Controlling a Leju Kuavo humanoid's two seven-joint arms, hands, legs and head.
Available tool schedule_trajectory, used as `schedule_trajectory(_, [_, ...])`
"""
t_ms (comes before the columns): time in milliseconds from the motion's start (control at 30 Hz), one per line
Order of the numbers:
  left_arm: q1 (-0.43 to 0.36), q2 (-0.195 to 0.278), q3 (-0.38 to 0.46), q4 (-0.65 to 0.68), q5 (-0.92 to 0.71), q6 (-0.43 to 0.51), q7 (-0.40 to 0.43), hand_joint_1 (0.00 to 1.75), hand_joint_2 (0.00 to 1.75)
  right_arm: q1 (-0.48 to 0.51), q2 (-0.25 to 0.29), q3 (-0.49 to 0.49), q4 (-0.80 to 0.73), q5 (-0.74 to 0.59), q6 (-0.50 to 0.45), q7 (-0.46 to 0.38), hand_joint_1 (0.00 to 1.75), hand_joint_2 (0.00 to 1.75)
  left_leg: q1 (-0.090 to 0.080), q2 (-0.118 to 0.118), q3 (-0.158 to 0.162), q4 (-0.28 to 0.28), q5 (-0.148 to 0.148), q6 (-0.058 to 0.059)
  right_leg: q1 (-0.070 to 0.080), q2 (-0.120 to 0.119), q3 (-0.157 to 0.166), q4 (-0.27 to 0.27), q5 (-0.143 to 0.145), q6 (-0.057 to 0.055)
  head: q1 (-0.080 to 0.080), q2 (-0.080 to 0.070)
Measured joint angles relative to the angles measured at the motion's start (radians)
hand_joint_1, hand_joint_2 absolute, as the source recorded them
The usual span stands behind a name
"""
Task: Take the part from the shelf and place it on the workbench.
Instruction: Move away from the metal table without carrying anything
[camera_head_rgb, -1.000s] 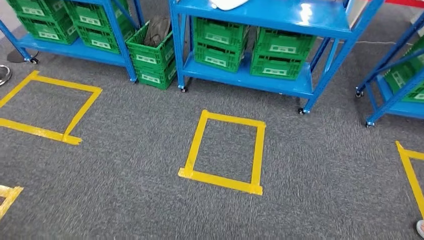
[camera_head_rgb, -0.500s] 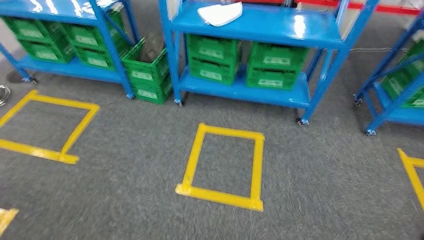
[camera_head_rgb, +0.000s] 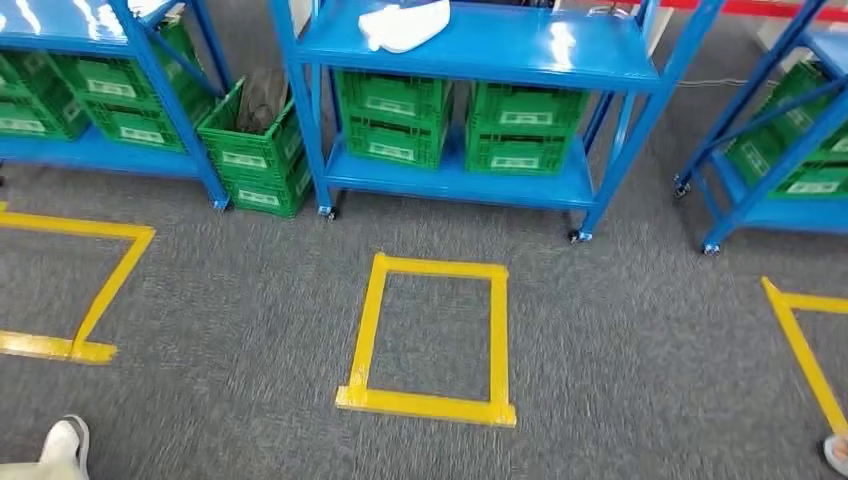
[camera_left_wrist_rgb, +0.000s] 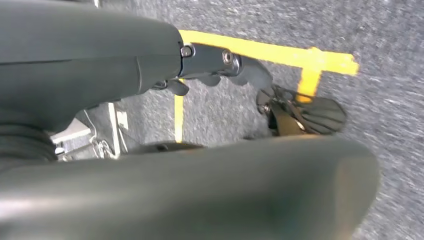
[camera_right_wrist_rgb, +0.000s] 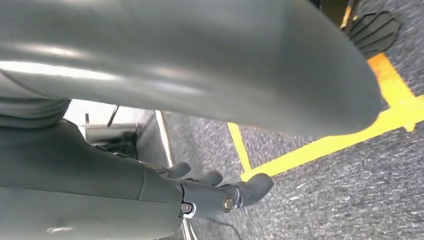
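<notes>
I see my right hand (camera_right_wrist_rgb: 220, 192) low in the frame, fingers loosely curled and holding nothing, over grey carpet (camera_right_wrist_rgb: 345, 200) crossed by yellow tape (camera_right_wrist_rgb: 325, 145) at right.

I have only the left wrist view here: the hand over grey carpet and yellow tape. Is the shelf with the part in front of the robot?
Observer: Yes. In the head view a blue shelf stands straight ahead, and a white part lies on its top level.
Operator: Does the right hand hold something?
Observer: No. In the right wrist view the right hand hangs over the carpet, its fingers apart, with nothing in them.
Operator: What lies between the robot and the shelf?
Observer: A yellow tape square on the carpet, just before the shelf.
</notes>
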Motion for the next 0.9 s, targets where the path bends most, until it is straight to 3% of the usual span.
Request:
schedule_trajectory(67, [-0.002,0.0,0.0,0.0,0.0,0.0,0.0,0.0,0.0,-0.001,0.0,0.0,0.0,0.0,0.0,0.0,0.0,0.0,-0.004,0.003,0.013,-0.005,-0.011,0.005,0.0,-0.01,-0.089,0.106,-0.038,0.003,0.01,0.0])
schedule_trajectory(100, [-0.002,0.0,0.0,0.0,0.0,0.0,0.0,0.0,0.0,-0.001,0.0,0.0,0.0,0.0,0.0,0.0,0.0,0.0,-0.006,0.004,0.021,-0.006,-0.019,0.006,0.0,-0.011,-0.119,0.126,-0.045,0.003,0.012,0.0])
schedule_trajectory(133, [-0.002,0.0,0.0,0.0,0.0,0.0,0.0,0.0,0.0,0.001,0.0,0.0,0.0,0.0,0.001,0.0,0.0,0.0,-0.007,0.004,0.031,-0.006,-0.028,0.006,0.0,-0.011,-0.135,0.114,-0.031,0.002,0.015,0.0])
schedule_trajectory(233, [-0.001,0.0,0.0,0.001,0.0,0.0,0.0,0.0,0.0,0.008,0.0,0.0,0.001,0.0,0.003,0.001,0.0,0.0,-0.011,0.005,0.066,-0.008,-0.059,0.003,0.006,-0.015,-0.125,-0.029,0.091,-0.012,0.025,0.0])
schedule_trajectory(300, [-0.002,0.0,0.0,0.001,0.0,0.0,0.0,0.0,0.0,0.007,0.001,0.0,0.001,0.0,0.005,0.002,0.0,0.0,-0.01,0.008,0.079,-0.012,-0.078,-0.008,0.016,-0.023,-0.116,-0.069,0.09,-0.023,0.03,0.0])
schedule_trajectory(367, [-0.002,0.0,0.0,0.001,0.0,-0.001,0.0,0.0,0.0,0.005,0.001,0.0,0.002,0.001,0.006,0.003,0.0,0.0,-0.008,0.012,0.1,-0.002,-0.083,-0.022,0.024,-0.025,-0.102,-0.076,0.07,-0.036,0.029,0.0])
schedule_trajectory(433, [-0.004,-0.001,0.0,0.002,0.0,-0.001,0.0,0.0,0.0,0.007,-0.001,0.0,0.002,0.001,0.005,0.004,0.0,0.0,-0.007,0.014,0.111,0.04,-0.085,-0.028,0.022,-0.022,-0.064,-0.093,0.087,-0.052,0.024,0.0])
schedule_trajectory(500, [-0.01,-0.002,0.0,0.002,0.0,-0.001,0.0,0.0,0.0,0.003,-0.001,0.0,0.002,0.001,0.006,0.005,0.0,0.0,-0.006,0.014,0.065,0.124,-0.116,-0.03,0.02,-0.021,-0.025,-0.102,0.079,-0.066,0.015,0.0])
schedule_trajectory(567, [-0.013,-0.002,0.001,0.001,-0.001,-0.001,0.0,0.0,0.0,-0.002,-0.001,0.0,0.002,0.001,0.006,0.005,0.0,0.0,-0.006,0.014,-0.018,0.224,-0.161,-0.035,0.022,-0.016,-0.009,-0.104,0.066,-0.072,0.003,0.0])
schedule_trajectory(600, [-0.013,-0.002,0.001,0.001,-0.001,-0.002,0.0,0.0,0.0,-0.002,-0.001,0.0,0.001,0.001,0.006,0.005,0.0,0.0,-0.006,0.014,-0.057,0.253,-0.17,-0.036,0.022,-0.013,-0.001,-0.104,0.058,-0.072,0.0,0.0])
schedule_trajectory(633, [-0.012,-0.002,0.0,0.001,-0.002,-0.002,0.0,0.0,0.0,-0.002,-0.001,0.0,0.001,0.001,0.006,0.005,0.0,0.0,-0.006,0.014,-0.083,0.257,-0.159,-0.036,0.023,-0.009,0.009,-0.104,0.048,-0.071,-0.003,0.0])
schedule_trajectory(667, [-0.01,-0.002,0.0,0.002,-0.003,-0.002,0.0,0.0,0.0,0.0,-0.001,0.0,0.001,0.001,0.006,0.006,0.0,0.0,-0.007,0.014,-0.096,0.23,-0.125,-0.033,0.023,-0.006,0.023,-0.104,0.037,-0.069,-0.005,0.0])
schedule_trajectory(733, [-0.005,0.0,0.0,0.003,-0.004,0.0,-0.002,0.0,0.0,0.004,0.001,0.0,0.002,0.001,0.007,0.008,0.0,0.0,-0.01,0.014,-0.097,0.136,-0.029,-0.024,0.022,-0.003,0.049,-0.107,0.014,-0.063,-0.01,0.0])
schedule_trajectory(767, [-0.004,0.001,0.0,0.004,-0.005,0.001,-0.002,0.0,0.0,0.006,0.002,0.0,0.002,0.001,0.008,0.009,0.0,0.0,-0.015,0.013,-0.1,0.109,-0.008,-0.021,0.02,-0.002,0.061,-0.109,0.005,-0.059,-0.01,0.0])
schedule_trajectory(800, [-0.003,0.002,0.0,0.005,-0.005,0.002,-0.003,0.0,0.0,0.006,0.003,0.0,0.003,0.002,0.009,0.009,0.0,0.0,-0.021,0.012,-0.096,0.086,0.003,-0.017,0.019,-0.003,0.064,-0.112,-0.002,-0.053,-0.014,0.0])
schedule_trajectory(867, [-0.004,0.003,0.0,0.006,-0.005,0.005,-0.004,0.0,0.0,0.005,0.004,0.0,0.004,0.003,0.01,0.01,0.0,0.0,-0.027,0.009,-0.087,0.067,-0.007,-0.007,0.019,-0.003,0.081,-0.11,-0.007,-0.039,-0.021,0.0])
schedule_trajectory(900, [-0.005,0.003,0.0,0.006,-0.005,0.006,-0.004,0.0,0.0,0.004,0.004,0.0,0.003,0.003,0.01,0.011,0.0,0.0,-0.025,0.008,-0.067,0.044,0.0,-0.001,0.021,-0.003,0.085,-0.106,-0.008,-0.033,-0.026,0.0])
